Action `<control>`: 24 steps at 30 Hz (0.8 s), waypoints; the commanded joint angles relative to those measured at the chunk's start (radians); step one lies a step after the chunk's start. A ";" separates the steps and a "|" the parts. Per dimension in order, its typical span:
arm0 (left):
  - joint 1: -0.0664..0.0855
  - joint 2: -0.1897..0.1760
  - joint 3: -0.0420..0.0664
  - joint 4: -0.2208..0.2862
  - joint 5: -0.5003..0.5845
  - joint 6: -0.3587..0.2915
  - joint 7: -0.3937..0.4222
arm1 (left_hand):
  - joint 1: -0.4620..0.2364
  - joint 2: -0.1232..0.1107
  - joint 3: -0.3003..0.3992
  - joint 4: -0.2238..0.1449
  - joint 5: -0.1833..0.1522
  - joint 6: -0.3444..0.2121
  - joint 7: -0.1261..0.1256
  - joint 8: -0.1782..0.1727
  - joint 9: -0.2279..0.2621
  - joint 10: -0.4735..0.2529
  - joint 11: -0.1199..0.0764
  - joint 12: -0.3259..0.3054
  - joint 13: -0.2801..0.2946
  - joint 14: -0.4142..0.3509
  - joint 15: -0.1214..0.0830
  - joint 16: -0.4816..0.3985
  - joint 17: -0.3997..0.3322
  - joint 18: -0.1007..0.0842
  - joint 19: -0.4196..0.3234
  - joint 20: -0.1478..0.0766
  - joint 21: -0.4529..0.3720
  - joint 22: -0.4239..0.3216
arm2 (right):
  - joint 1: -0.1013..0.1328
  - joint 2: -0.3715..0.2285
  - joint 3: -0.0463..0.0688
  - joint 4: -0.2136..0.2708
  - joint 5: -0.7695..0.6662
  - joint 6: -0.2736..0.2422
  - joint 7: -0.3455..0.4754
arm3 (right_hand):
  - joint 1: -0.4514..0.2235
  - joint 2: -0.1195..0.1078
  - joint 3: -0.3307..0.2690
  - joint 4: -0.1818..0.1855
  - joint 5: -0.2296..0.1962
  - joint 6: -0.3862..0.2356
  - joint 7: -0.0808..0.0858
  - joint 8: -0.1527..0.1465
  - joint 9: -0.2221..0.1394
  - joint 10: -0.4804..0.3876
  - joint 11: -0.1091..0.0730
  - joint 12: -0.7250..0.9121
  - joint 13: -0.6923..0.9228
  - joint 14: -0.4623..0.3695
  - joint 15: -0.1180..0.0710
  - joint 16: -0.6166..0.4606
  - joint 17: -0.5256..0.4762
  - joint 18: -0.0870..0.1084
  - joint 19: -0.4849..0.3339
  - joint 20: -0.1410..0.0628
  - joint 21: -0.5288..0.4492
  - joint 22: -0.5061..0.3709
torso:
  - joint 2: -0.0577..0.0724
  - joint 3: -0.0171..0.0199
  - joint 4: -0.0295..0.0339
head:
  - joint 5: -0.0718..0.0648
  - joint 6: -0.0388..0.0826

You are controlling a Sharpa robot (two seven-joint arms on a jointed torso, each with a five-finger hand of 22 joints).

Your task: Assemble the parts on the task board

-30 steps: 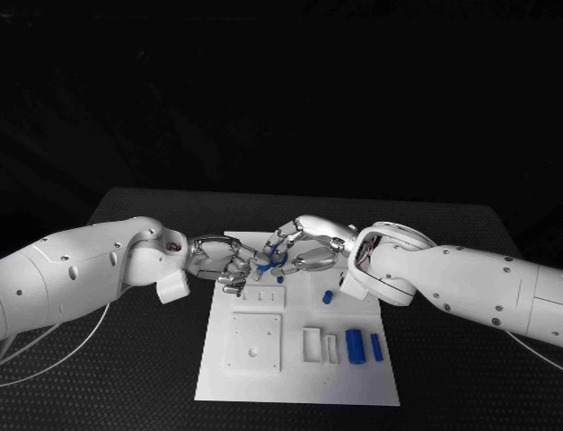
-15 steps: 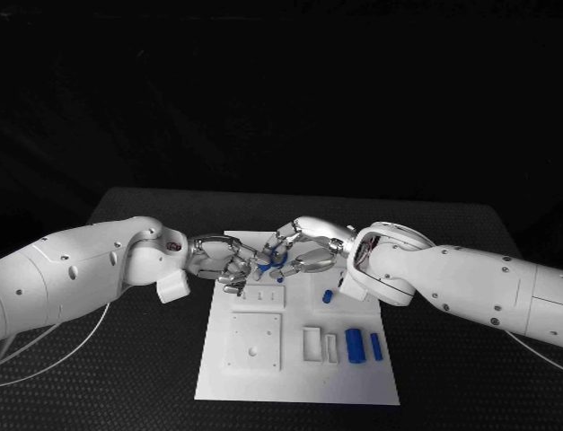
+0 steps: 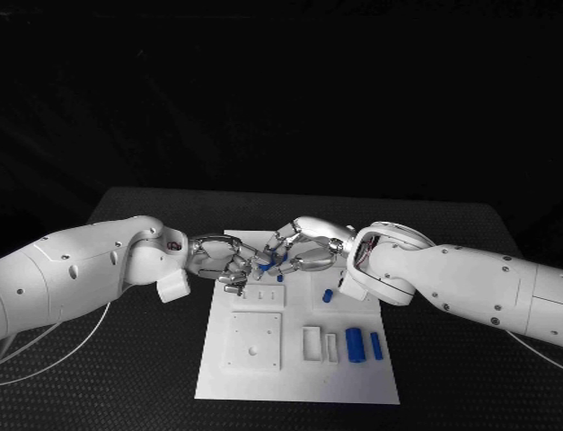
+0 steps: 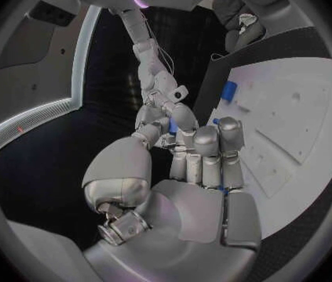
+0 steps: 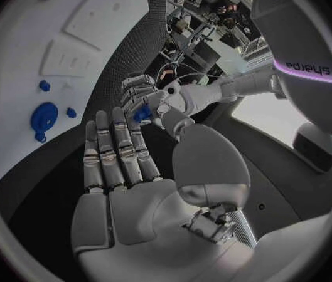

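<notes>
On the black table, the white task board fills the lower middle of the head view. Your two hands meet just above its top edge.

The left hand has its fingers curled in around a small blue part, which is lifted off the board. The right hand has its fingers long and straight and its thumb reaching to that part. The pictures do not show whether the thumb touches it.

This looks like a pass or a shared regrip in the air, so keep the left hand's hold firm until the right thumb and a finger have clearly closed on the part. Move only one hand at a time. Keep the exchange over the board, so that the part would land on white if it slipped. Work out which way the part is turned before you carry it to a socket, because it is too small to tell from here.

Counted:
- One table.
- One task board.
- Two hands.
- One raised square white plate on the board, left of centre.
- Four blue parts:
  - a thick blue cylinder at lower right;
  - a slimmer blue pin just beside it;
  - a short blue peg above them;
  - the held part.
</notes>
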 commanded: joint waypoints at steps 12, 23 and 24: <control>0.001 0.002 0.001 0.000 0.006 -0.012 0.006 | 0.005 0.003 0.197 -0.193 0.003 0.000 0.000 -0.006 0.003 -0.007 0.001 0.004 0.001 -0.009 -0.016 0.005 0.001 -0.010 -0.007 -0.116 -0.002 0.014 | -0.001 0.002 -0.001 0.005 -0.001 0.013 0.008 | 0.005 0.020 0.048 0.027 -0.060 0.054 -0.011 0.017 -0.004 0.056 -0.020 0.018 0.018 0.035 -0.018 0.022 0.014 -0.005 0.047 -0.004 -0.012 0.011 | 0.000 -0.0003 0.0000 | 0.003 0.000; 0.001 0.001 0.001 0.007 0.025 -0.074 -0.011 | 0.033 -0.029 0.199 -0.143 -0.098 -0.031 0.010 -0.048 0.002 -0.018 0.008 0.004 0.001 -0.017 -0.011 0.003 -0.001 -0.011 -0.010 -0.120 -0.001 0.013 | -0.001 0.001 -0.002 0.014 -0.039 -0.029 0.009 | 0.026 0.021 0.095 0.018 -0.092 0.091 -0.026 0.027 -0.001 0.093 -0.035 0.028 0.033 0.065 -0.030 0.037 0.027 0.008 0.084 -0.005 -0.010 0.011 | 0.000 -0.0005 0.0005 | 0.002 0.000; 0.001 0.001 0.001 0.008 0.026 -0.078 -0.013 | 0.034 -0.037 0.199 -0.139 -0.104 -0.046 0.014 -0.061 -0.004 -0.019 0.012 0.003 0.001 -0.018 -0.008 0.002 -0.002 -0.011 -0.011 -0.120 -0.002 0.013 | -0.001 0.001 -0.002 0.015 -0.042 -0.033 0.010 | 0.033 0.022 0.108 0.017 -0.101 0.096 -0.028 0.029 -0.001 0.098 -0.037 0.029 0.035 0.069 -0.032 0.039 0.029 0.010 0.090 -0.005 -0.011 0.011 | 0.000 -0.0004 0.0007 | 0.002 0.000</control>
